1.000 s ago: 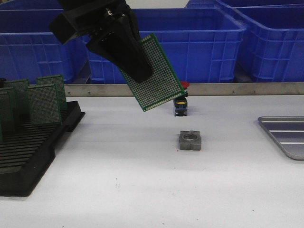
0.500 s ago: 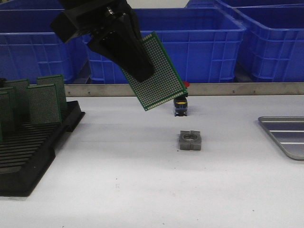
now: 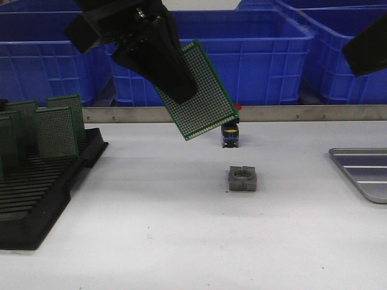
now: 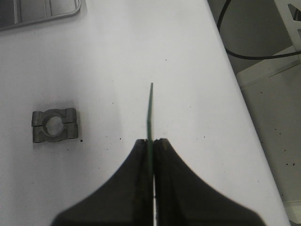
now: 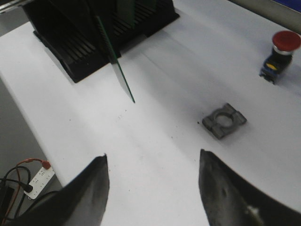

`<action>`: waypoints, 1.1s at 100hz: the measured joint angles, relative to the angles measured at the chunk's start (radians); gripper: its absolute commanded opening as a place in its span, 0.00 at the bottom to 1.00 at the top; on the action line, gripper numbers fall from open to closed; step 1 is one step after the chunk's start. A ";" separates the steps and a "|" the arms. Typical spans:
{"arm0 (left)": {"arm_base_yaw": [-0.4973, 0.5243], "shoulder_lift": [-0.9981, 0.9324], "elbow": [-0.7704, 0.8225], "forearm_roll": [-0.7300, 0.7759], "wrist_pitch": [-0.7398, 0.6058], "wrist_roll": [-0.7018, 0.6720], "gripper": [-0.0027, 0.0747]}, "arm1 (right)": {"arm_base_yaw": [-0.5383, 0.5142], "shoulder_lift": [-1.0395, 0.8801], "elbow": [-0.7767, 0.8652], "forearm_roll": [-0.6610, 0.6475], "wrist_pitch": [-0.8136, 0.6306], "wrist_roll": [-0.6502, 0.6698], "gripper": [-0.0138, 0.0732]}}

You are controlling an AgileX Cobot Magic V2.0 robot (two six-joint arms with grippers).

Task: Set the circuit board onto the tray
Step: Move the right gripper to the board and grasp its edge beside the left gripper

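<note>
Above the white table [image 3: 181, 241], in the front view, the left gripper [image 3: 175, 84] holds a green circuit board [image 3: 202, 93] in the air, its black fingers pinching the upper left part of the board. The board is tilted, its long axis running from upper left down to lower right, one corner lowest and its dotted face turned toward the camera. On the table below and to the right sit a small grey metal block [image 3: 243, 179] with a round hole and, farther back, a red-capped button [image 3: 230, 134]. A black slotted rack [image 3: 42, 181] at the left holds more green boards upright. The tray [image 3: 363, 172] lies at the right edge, well apart from the held board, with blue bins [image 3: 254, 54] behind. A dark part of the right arm [image 3: 367, 45] shows at top right. From the left wrist, the board [image 4: 150, 117] is seen edge-on as a thin green line clamped between the two closed fingers [image 4: 138, 165], pointing straight out from them, with the block [image 4: 54, 125] and a corner of the tray [image 4: 42, 12] on the table. From the right wrist, the right gripper [image 5: 153, 181] is spread wide with nothing between its fingers; the board [image 5: 115, 63], rack [image 5: 94, 28], block [image 5: 224, 120] and button [image 5: 281, 54] lie beyond.
</note>
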 measured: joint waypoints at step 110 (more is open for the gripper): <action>0.000 0.000 0.000 -0.002 0.000 0.000 0.01 | 0.346 0.551 -0.303 0.070 -0.059 -0.162 0.30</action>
